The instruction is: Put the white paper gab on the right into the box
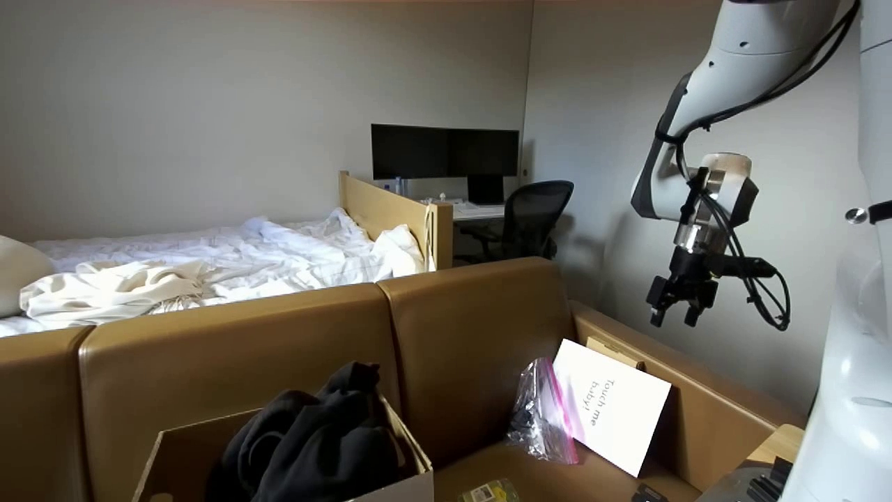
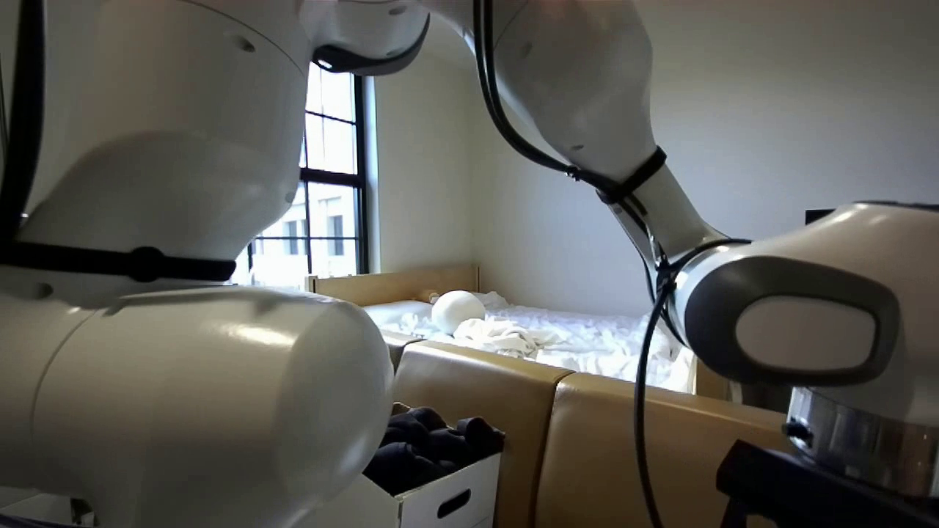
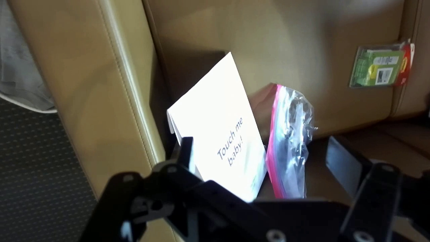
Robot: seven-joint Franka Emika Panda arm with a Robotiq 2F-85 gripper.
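The white paper item, printed "Touch me baby!" (image 1: 606,404), leans against the inner side of the sofa's armrest, tilted, on the seat. It also shows in the wrist view (image 3: 218,124), partly behind the left finger. My gripper (image 1: 674,318) hangs high above the armrest, apart from the paper, open and with nothing between its fingers. The fingers stand wide apart in the wrist view (image 3: 263,156). The box (image 1: 408,486), white outside, stands in front of the sofa back with black cloth (image 1: 327,446) bulging above its rim. It shows in an exterior view too (image 2: 480,484).
A transparent zip bag with a pink seal (image 1: 547,411) lies beside the paper, touching or nearly touching it. A green and red package (image 3: 381,67) lies on the sofa. The sofa backrest (image 1: 481,348) and armrest (image 1: 704,390) rise around the seat. A bed (image 1: 279,251) stands behind.
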